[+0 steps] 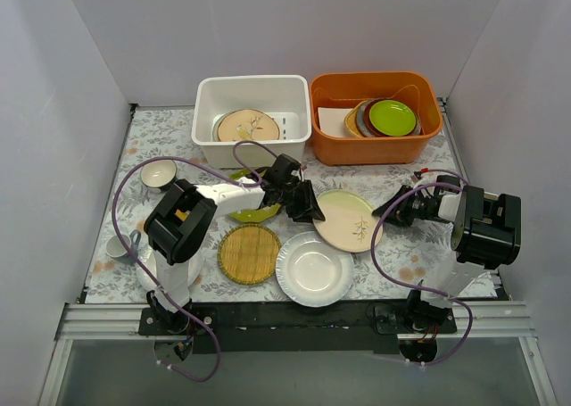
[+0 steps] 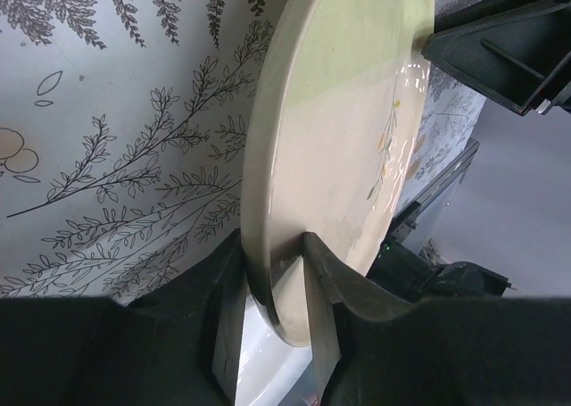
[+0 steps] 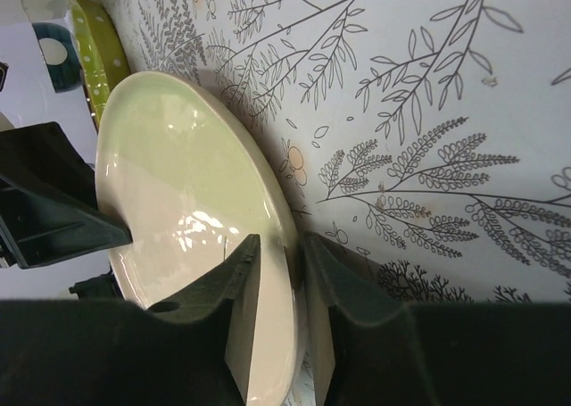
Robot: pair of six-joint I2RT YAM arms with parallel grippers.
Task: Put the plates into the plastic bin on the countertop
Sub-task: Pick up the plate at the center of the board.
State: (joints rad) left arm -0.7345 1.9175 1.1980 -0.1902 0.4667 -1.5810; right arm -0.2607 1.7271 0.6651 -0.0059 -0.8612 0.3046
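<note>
A beige plate [image 1: 348, 220] with a branch print is held tilted above the fern-print countertop [image 1: 401, 272], between both arms. My left gripper [image 1: 308, 208] is shut on its left rim; the left wrist view shows both pads pressed on the plate [image 2: 348, 111] at my left gripper [image 2: 272, 245]. My right gripper [image 1: 385, 214] straddles the opposite rim, jaws open with a small gap around the plate [image 3: 178, 192] at my right gripper [image 3: 278, 245]. The white plastic bin [image 1: 252, 83] at the back holds one beige plate [image 1: 247, 126]. A woven bamboo plate [image 1: 249, 253] and a white plate [image 1: 314, 269] lie near the front.
An orange tub [image 1: 375, 80] with a stack topped by a lime-green plate [image 1: 393, 117] stands right of the bin. A green dotted plate [image 1: 259, 215] lies under my left arm. A bowl [image 1: 158, 175] and a cup [image 1: 120, 245] sit at the left.
</note>
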